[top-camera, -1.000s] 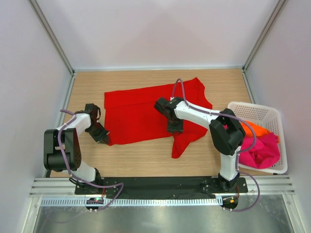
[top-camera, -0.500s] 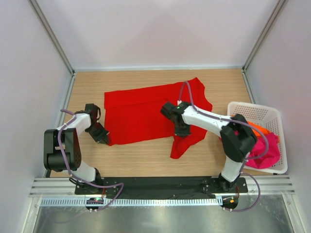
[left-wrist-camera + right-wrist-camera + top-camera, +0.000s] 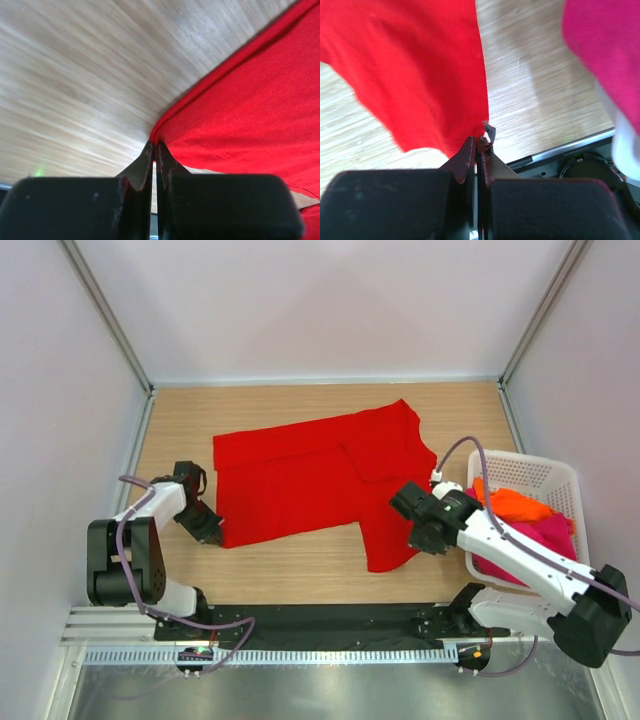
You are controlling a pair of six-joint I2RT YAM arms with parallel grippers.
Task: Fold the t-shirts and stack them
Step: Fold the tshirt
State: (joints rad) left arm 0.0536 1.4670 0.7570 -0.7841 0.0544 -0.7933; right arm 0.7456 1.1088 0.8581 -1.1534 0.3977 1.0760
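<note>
— Since a second ago my right fingers [image 3: 472,150] have swung out from mid-shirt toward the basket [image 3: 560,472]. They are now pinched shut on the near-right hem of the red t-shirt [image 3: 300,485].
— Where's it lying?
— Spread flat across the middle of the bench [image 3: 300,570]. My left fingers [image 3: 150,152] are clamped tight on its near-left corner.
— Surroundings?
— Pale wood-grain top and plain white walls [image 3: 320,310] on three sides. The orange t-shirt [image 3: 510,502] and pink t-shirt [image 3: 555,535] are bunched in the white lattice basket at the right edge.
— Labels?
— One small grey tag [image 3: 490,134] at the hem, unreadable.
</note>
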